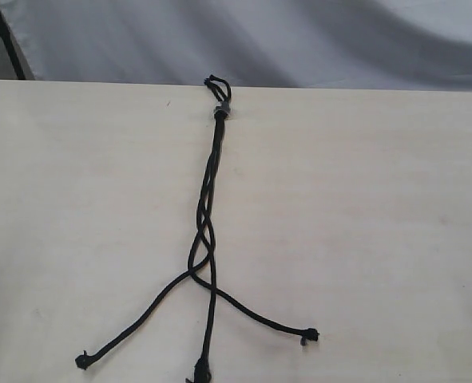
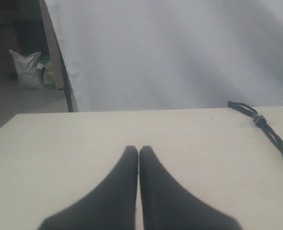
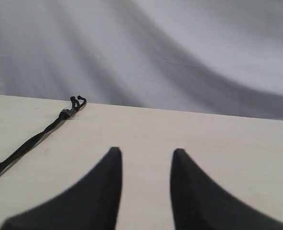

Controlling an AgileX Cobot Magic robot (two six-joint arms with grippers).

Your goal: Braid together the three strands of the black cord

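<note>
We see the black cord (image 1: 210, 183) lying flat on the pale table (image 1: 76, 199), and we take its knot (image 1: 220, 112) as our mark. Just beyond the knot, at the table's far edge, sits the small loop (image 1: 217, 83), which pokes slightly past that edge in front of the white cloth (image 1: 315, 40). On the near side of the knot the three strands (image 1: 206, 231) run together, crossing one another in a few loose turns, and then part. One strand swings left of the knot's line to the left tip (image 1: 82, 361). One runs almost straight on to the middle tip (image 1: 200, 370) at the picture's lower edge. The third bends right to the right tip (image 1: 310, 336). The stretch closest to the knot looks tightly laid, though we cannot make out how many crossings it holds.

The left gripper (image 2: 138, 149) hangs over bare table, well off to the knot's left. Its fingers are pressed together and clasp nothing. The right gripper (image 3: 147, 151) hangs well off to the knot's right, its jaws spread apart with only table showing between them. Both stand apart from the cord.
</note>
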